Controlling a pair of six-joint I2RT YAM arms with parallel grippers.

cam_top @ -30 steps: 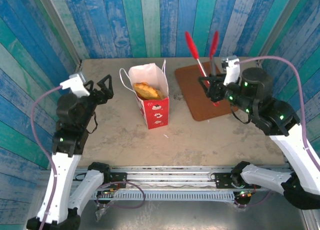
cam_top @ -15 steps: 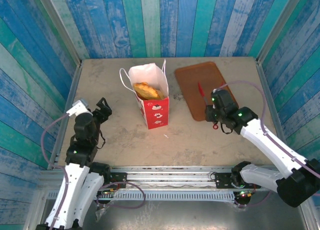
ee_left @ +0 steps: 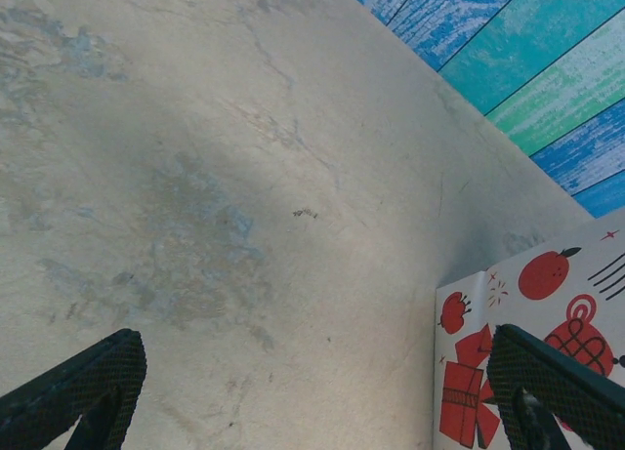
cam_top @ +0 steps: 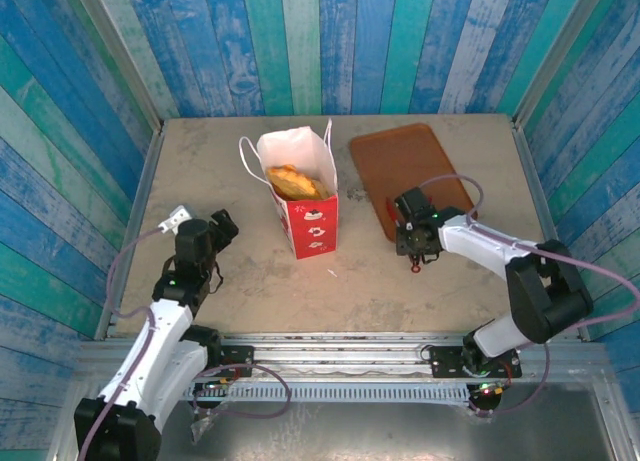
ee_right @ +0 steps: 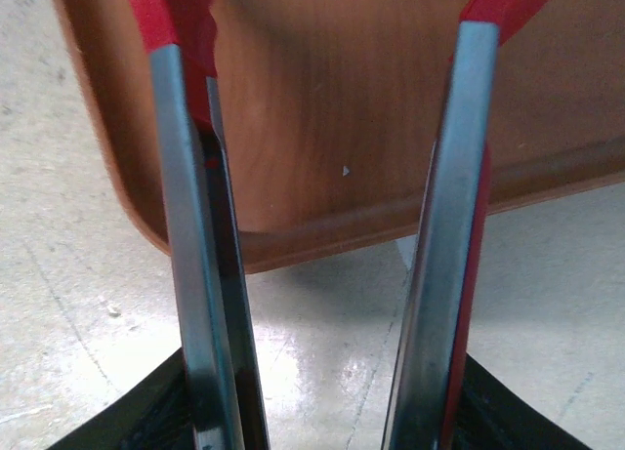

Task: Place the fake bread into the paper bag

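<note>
Top external: beige table (cam_top: pixel 220 161), blue-green plank walls (cam_top: pixel 300 41), paper bag (cam_top: pixel 312 221), possibly wooden tray (cam_top: pixel 400 161).

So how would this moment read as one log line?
bread: in bag | left gripper: open, beside bag | right gripper: shut on tongs, at tray near edge

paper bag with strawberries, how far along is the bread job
Done: golden-brown toy bread sits inside the white strawberry-print paper bag, and the brown wooden tray looks bare. In hand: the right gripper holds red-handled metal tongs at the tray's near edge; the left gripper is open beside the bag. Left: likely setting the tongs down.
</note>
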